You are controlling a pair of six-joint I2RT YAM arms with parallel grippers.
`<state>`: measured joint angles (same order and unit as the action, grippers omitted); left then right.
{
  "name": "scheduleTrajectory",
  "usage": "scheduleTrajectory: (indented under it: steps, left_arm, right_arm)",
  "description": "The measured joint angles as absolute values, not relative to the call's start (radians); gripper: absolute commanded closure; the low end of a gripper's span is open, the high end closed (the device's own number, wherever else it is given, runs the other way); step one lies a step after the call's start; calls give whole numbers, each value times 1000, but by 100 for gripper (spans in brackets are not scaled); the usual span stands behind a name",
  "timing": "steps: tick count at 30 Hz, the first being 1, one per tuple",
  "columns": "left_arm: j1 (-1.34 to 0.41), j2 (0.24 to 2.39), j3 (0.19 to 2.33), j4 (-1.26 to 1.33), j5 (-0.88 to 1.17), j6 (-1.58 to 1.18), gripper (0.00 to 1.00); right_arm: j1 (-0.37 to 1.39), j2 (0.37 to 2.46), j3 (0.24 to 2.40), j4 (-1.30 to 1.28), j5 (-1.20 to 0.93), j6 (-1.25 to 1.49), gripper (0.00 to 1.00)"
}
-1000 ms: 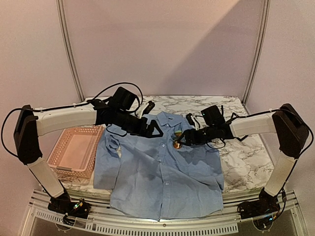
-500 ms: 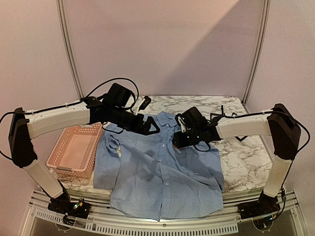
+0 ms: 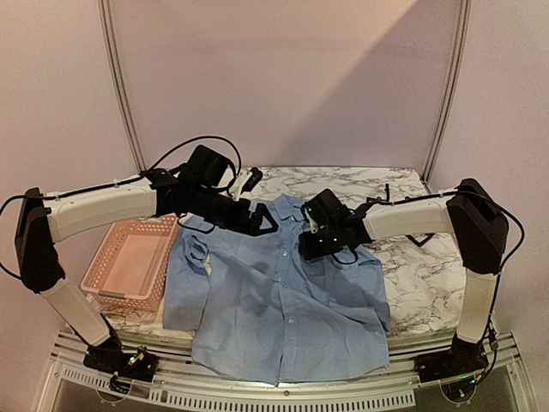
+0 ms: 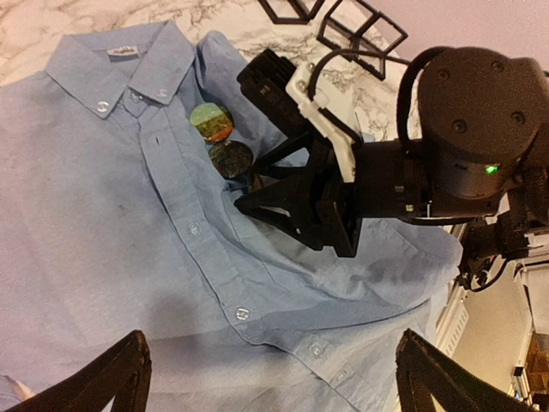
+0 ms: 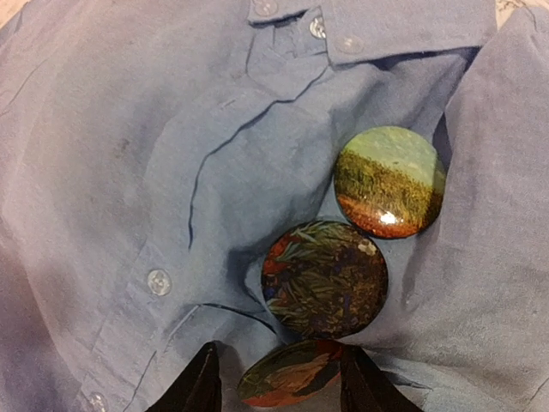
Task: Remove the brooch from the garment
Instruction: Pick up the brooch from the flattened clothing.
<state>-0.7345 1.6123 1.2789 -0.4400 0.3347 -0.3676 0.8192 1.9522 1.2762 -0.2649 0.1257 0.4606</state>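
Nearest, the hem of the light blue shirt [image 3: 274, 318] reaches the front edge of the marble table [image 3: 429, 283], buttoned and face up, collar at the far end, with a pink basket [image 3: 129, 262] just beside its sleeve on the left. Farther up, on the chest, the right gripper [image 3: 307, 251] presses into the fabric, jaws part open around the lowest brooch [image 5: 292, 373], just below a dark leafy badge [image 5: 324, 279] and a green-and-red landscape badge [image 5: 390, 180]. Beyond, near the collar, the left gripper [image 3: 264, 225] hovers with jaws spread wide, holding nothing.
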Motion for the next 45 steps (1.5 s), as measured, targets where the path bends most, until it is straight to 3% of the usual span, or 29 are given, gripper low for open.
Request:
scheduleTrajectory:
  steps: [9, 17, 25, 35, 45]
  left_arm:
    - [-735, 1612, 1279, -440, 330, -367, 1]
    - [-735, 1612, 1279, -440, 328, -367, 1]
    - [-735, 1612, 1279, -440, 328, -368, 1]
    - [-735, 1612, 1279, -441, 329, -367, 1]
    - [-739, 1612, 1279, -441, 363, -345, 1]
  right_arm:
    - [822, 1980, 1278, -298, 194, 471, 69]
    - [825, 1979, 1285, -299, 239, 497, 75]
    - [817, 1958, 1285, -301, 260, 512, 93]
    - [785, 1921, 1236, -291, 241, 517, 96]
    - [682, 1803, 1084, -164, 6, 446, 99]
